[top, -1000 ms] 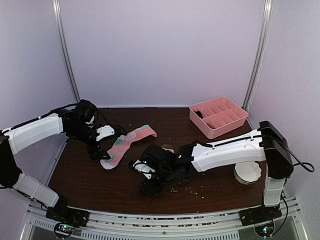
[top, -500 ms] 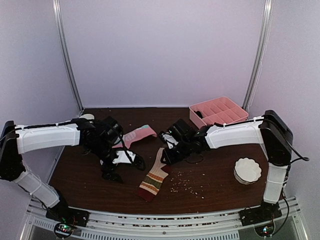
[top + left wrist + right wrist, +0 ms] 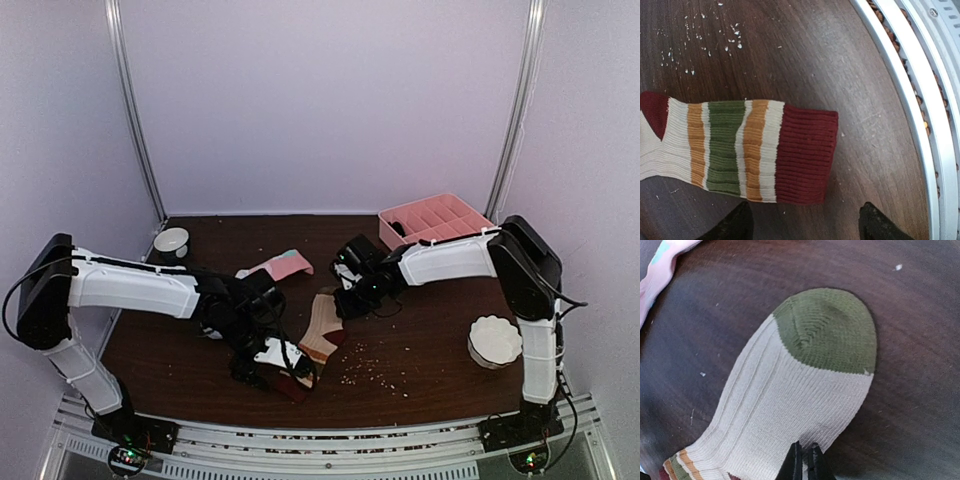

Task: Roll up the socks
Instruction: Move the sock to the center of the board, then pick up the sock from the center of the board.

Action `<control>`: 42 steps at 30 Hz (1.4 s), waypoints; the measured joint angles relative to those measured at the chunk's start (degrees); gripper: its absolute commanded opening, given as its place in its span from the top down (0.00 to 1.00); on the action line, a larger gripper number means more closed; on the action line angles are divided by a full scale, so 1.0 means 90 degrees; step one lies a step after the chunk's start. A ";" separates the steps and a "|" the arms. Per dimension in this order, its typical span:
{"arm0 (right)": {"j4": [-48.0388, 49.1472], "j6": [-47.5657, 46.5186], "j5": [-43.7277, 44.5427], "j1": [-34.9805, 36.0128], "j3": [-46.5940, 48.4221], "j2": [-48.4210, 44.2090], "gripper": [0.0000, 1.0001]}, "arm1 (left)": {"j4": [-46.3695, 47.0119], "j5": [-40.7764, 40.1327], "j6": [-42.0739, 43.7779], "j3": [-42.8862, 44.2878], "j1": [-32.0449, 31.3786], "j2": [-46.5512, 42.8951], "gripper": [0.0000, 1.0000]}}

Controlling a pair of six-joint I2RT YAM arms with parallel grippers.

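- left gripper has swung off the pink sock's side, where it was half a second ago, to the near end of the beige sock; its fingers stand wide open, one on each side just short of the maroon cuff, touching no fabric.
- right gripper has stayed at the far end of the beige sock; its jaws, open a second ago, are now pinched together on the cream fabric near the sock's edge, just behind the green toe.
- beige sock lies flat on the table between the two grippers, toe away from the arms and cuff toward them, and shows about as long in the top view as half a second ago.
- pink sock lies beyond it, toward the back left, apart from both grippers.
- small white cup at the back left is fully in sight now that the left arm has dropped forward.
- pink tray sits at the back right corner and the white bowl at the right edge, both well apart from the socks.
- crumbs are scattered on the wood just right of the beige sock.
- metal rail runs along the table edge close to the cuff.
- the left arm and gripper hide the near part of the pink sock and the beige cuff in the top view.
- whether the tray holds anything is too small to make out.
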 measured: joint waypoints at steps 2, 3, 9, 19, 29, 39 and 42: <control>-0.0029 -0.0015 0.0102 -0.0107 0.0051 0.0024 0.93 | 0.0155 0.0000 -0.0029 0.0000 -0.0041 0.0151 0.36; -0.0044 -0.0019 0.0155 -0.0136 0.0063 0.0027 0.94 | 0.0214 0.0000 -0.0036 0.0002 -0.0061 0.0243 0.39; -0.0175 -0.0092 0.0459 -0.0228 0.0141 0.0044 0.93 | 0.0335 0.0022 -0.0131 -0.0005 -0.0194 0.0512 0.41; 0.0073 -0.0272 0.0872 -0.0068 -0.0379 -0.0447 0.60 | 0.0699 -0.0053 -0.0274 0.0002 -0.0279 0.0709 0.57; 0.1860 -0.0568 0.2829 0.1149 -0.3349 -0.3279 0.29 | 0.0843 -0.0265 -0.0255 0.0078 -0.0299 0.0906 0.86; 0.3696 -0.0367 0.4046 0.1462 -0.6050 -0.5785 0.01 | 0.0202 0.0187 -0.0644 0.0882 -0.0141 0.1455 1.00; 0.4685 -0.0792 0.3606 0.1957 -0.6965 -0.6142 0.00 | -0.0194 0.0631 -0.0811 0.1246 0.0121 0.1727 1.00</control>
